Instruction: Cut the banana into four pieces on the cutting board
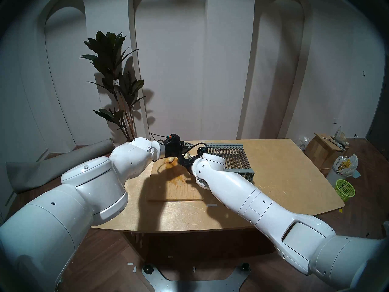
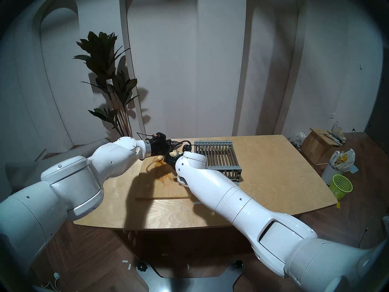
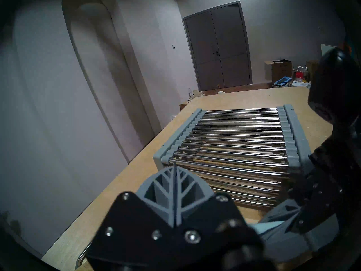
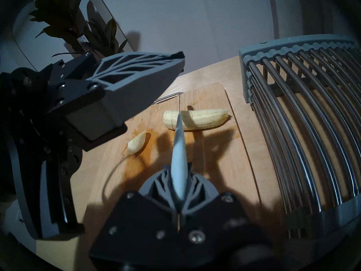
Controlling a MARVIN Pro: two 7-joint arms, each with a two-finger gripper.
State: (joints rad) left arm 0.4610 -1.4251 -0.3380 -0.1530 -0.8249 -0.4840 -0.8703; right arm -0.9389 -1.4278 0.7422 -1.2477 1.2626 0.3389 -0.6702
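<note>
One end piece lies cut off; banana rests on cutting board ahead of right fingers, clamped on knife. Left fingers closed, empty, hovering just left of fruit w/o pinning it. Risk: unpinned banana may roll under blade, giving uneven pieces.

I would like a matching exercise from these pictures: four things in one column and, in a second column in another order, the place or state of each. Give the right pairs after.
Things:
1. knife
2. small banana piece
3. long banana part
4. grey slatted rack

Places or states:
A. lies alone on the cutting board, near the orange-brown stain
B. stands on the table beside the board, not on it
C. held in the shut right gripper, blade crossing the fruit
D. lies across the board's far end, under the blade

Pairs: 1-C, 2-A, 3-D, 4-B
</note>
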